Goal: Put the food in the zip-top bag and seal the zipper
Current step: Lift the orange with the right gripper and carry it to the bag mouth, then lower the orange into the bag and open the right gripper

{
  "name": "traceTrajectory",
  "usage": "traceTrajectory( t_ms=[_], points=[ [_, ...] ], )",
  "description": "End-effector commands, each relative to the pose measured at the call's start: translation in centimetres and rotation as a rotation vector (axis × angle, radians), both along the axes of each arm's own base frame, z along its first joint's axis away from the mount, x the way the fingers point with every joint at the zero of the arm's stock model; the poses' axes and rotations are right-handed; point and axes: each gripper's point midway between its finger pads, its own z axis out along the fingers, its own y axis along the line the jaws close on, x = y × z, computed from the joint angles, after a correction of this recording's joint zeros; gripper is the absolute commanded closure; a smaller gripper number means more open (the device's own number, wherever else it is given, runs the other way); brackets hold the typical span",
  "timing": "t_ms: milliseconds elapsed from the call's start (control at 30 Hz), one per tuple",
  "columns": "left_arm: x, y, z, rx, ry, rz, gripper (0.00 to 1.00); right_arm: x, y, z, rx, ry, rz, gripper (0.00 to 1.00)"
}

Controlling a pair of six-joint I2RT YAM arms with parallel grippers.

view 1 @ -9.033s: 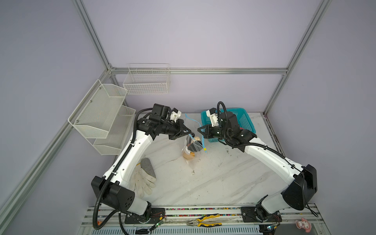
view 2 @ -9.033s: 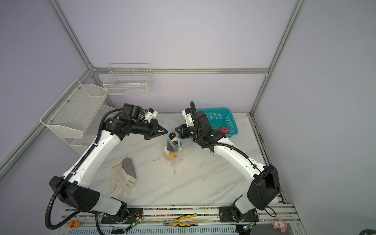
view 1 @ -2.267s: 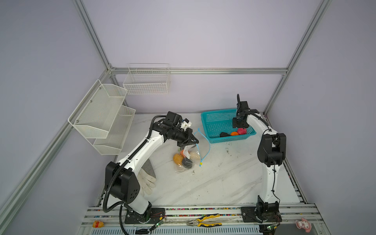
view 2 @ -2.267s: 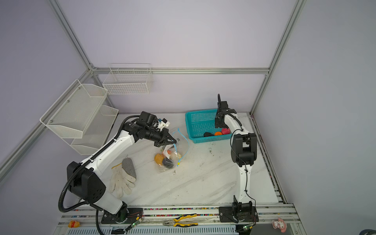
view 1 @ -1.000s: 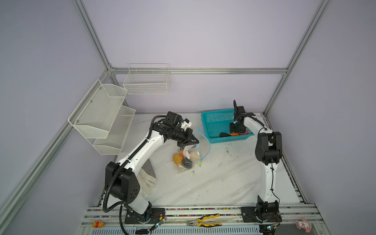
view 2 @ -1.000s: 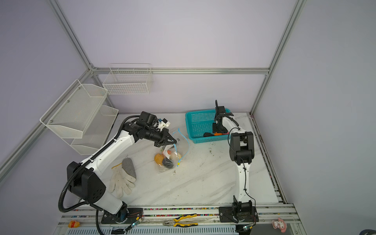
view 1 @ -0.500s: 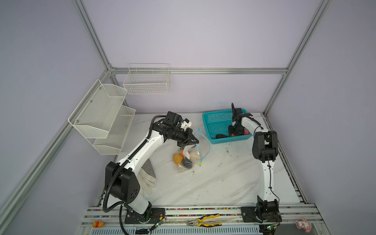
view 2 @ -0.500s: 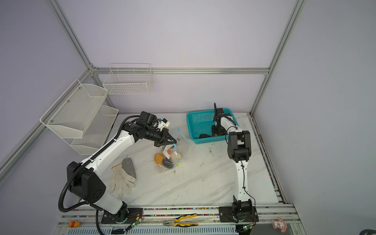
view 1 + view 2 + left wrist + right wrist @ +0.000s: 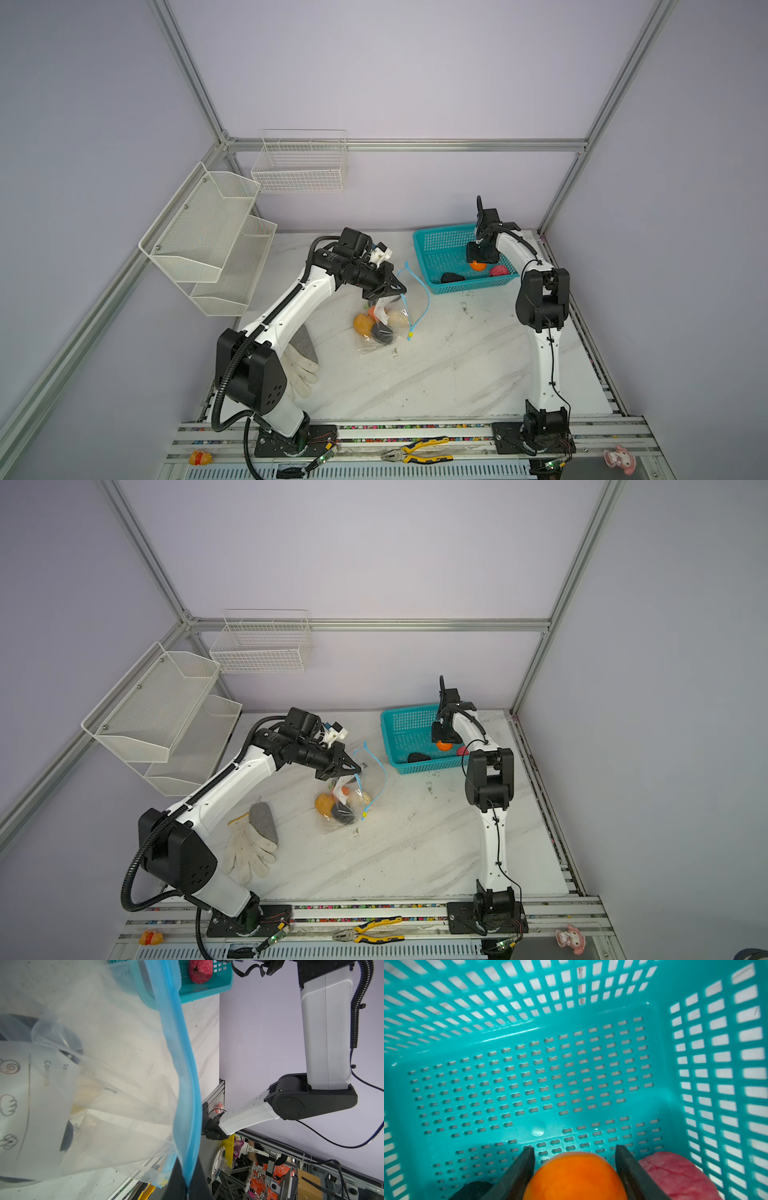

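Observation:
The clear zip-top bag [image 9: 380, 328] lies mid-table with a yellow-orange fruit [image 9: 362, 323], a dark piece and a cream piece inside. Its light-blue zipper [image 9: 419, 299] arcs upward, the mouth gaping, and the yellow-green slider [image 9: 410, 333] hangs low. My left gripper [image 9: 395, 291] is shut on the zipper edge [image 9: 182, 1064] and holds that side up. My right gripper [image 9: 480, 259] reaches down into the teal basket [image 9: 440, 249], with its fingers [image 9: 525, 1159] pressed on both sides of an orange fruit [image 9: 575, 1178]. A pink fruit [image 9: 675, 1174] and a dark food piece [image 9: 452, 277] lie beside it.
A white glove [image 9: 301, 365] lies by the left arm's base. White wire racks [image 9: 208, 241] hang on the left wall. Pliers [image 9: 415, 451], a small yellow-red figure [image 9: 199, 457] and a pink doll [image 9: 621, 459] sit on the front rail.
My right gripper has moved from the bag's mouth far over and down into the basket, onto the orange fruit. The left arm has shifted a little and brought the bag lower.

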Motion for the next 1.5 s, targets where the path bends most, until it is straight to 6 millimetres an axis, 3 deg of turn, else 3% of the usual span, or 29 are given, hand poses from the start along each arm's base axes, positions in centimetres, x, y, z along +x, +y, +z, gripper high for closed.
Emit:
traceTrajectory(
  t_ms=[0, 133, 267, 333, 500, 667, 900, 1000, 1300, 1467],
  points=[
    [0.8, -0.3, 1.1, -0.027, -0.038, -0.010, 1.00, 0.3, 1.6, 6.2, 0.086, -0.138, -0.001, 0.50],
    [1.3, -0.4, 1.2, -0.028, -0.036, -0.006, 1.00, -1.4, 4.3, 11.3, 0.153, -0.253, 0.034, 0.51],
    [1.8, -0.6, 1.5, -0.031, -0.044, -0.002, 1.00, -5.4, 8.8, 16.4, 0.229, -0.377, 0.106, 0.51],
    [1.8, -0.6, 1.6, -0.033, -0.045, 0.000, 1.00, -7.9, 11.1, 18.1, 0.277, -0.412, 0.155, 0.51],
    [2.0, -0.4, 1.7, -0.032, -0.046, 0.007, 1.00, -14.7, 16.3, 20.3, 0.427, -0.433, 0.310, 0.52],
    [2.1, -0.2, 2.1, -0.034, -0.051, 0.017, 1.00, -19.9, 20.1, 19.6, 0.532, -0.366, 0.446, 0.52],
    [1.9, 0.0, 3.1, -0.038, -0.071, 0.033, 1.00, -23.4, 23.1, 16.7, 0.605, -0.276, 0.557, 0.52],
    [1.7, 0.1, 3.3, -0.041, -0.071, 0.036, 1.00, -23.9, 24.0, 15.8, 0.618, -0.259, 0.565, 0.52],
    [1.0, 0.3, 3.6, -0.045, -0.071, 0.037, 1.00, -23.1, 24.1, 12.9, 0.572, -0.215, 0.536, 0.51],
    [0.7, 0.5, 4.0, -0.047, -0.085, 0.038, 1.00, -23.1, 23.7, 12.4, 0.551, -0.210, 0.529, 0.51]
  ],
)
